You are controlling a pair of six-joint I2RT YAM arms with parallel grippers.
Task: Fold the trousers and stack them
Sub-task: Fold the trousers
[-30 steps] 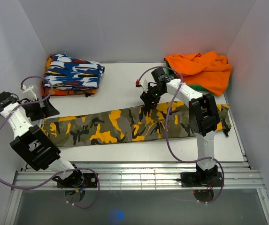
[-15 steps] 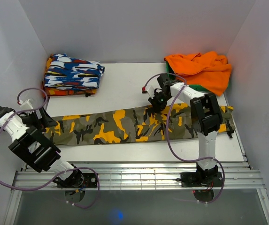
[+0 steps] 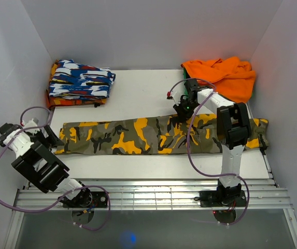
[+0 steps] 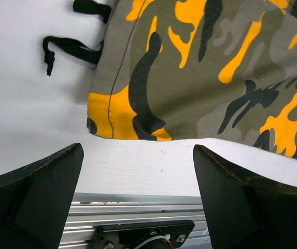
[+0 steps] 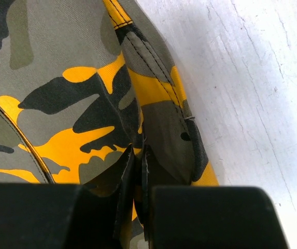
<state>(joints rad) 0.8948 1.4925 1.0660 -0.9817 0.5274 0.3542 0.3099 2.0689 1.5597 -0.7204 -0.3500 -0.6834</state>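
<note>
White table (image 3: 138,96), walled on three sides. The trousers (image 3: 138,136) are the biggest thing on it. We see them laid out flat as one long strip on the near half, long axis running left to right. The right end reaches the table's right edge, under the right arm.

Folded patterned garment (image 3: 81,80) sits in the far left corner and the orange cloth (image 3: 223,75) is heaped in the far right corner. Both are well apart from the trousers.

Right gripper (image 3: 183,110) is down on the far edge of the trousers, right of the middle. In the right wrist view its fingers are pinched together on a raised fold of the camouflage cloth, so it is gripping the trousers (image 5: 75,78).

Left gripper (image 3: 54,139) is at the left end of the strip. In the left wrist view its fingers are spread wide with nothing between them. The hem of the trousers (image 4: 200,78) lies just beyond the tips, not touching. Black ties (image 4: 70,46) trail off that end onto the bare table.

Key relation: the free left end lies just right of the left gripper, on the strip's long axis, and the left arm is much the nearer one. We judge the next move is for it to close on that hem and carry it right along the axis for a fold. Risk: catching only the top layer, or a tie.
</note>
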